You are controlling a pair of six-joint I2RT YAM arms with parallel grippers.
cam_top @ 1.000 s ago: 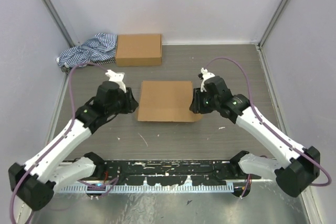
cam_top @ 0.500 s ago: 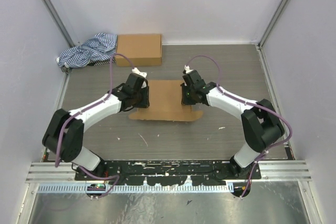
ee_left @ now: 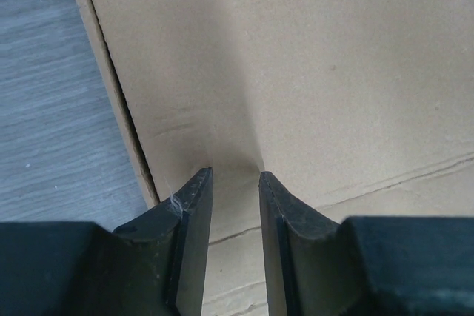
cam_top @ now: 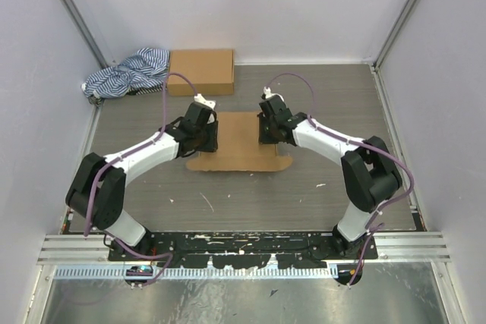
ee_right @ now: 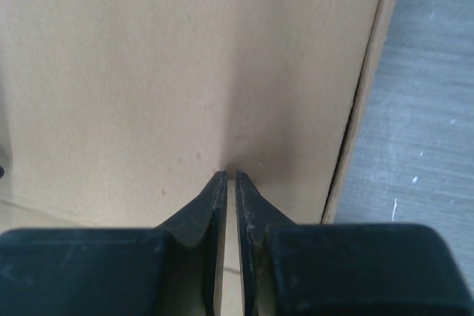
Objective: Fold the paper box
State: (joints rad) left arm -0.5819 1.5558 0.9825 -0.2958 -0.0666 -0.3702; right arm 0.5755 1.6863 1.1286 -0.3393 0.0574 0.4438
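Note:
The paper box is plain brown cardboard and lies in the middle of the table, with a flap spread flat along its near edge. My left gripper points down on the box's left part. In the left wrist view its tips are a narrow gap apart and press on the cardboard panel, with nothing between them. My right gripper points down on the box's right part. In the right wrist view its tips are almost together and touch the panel near its right edge.
A second, compact brown box stands at the back left. A blue-and-white striped cloth lies bunched next to it by the left wall. Grey table surface shows beside the box in both wrist views.
Both arms have reached forward and inward, and the grippers went from the box's sides onto its top. The box has shifted slightly away, and its near flap now shows spread out.

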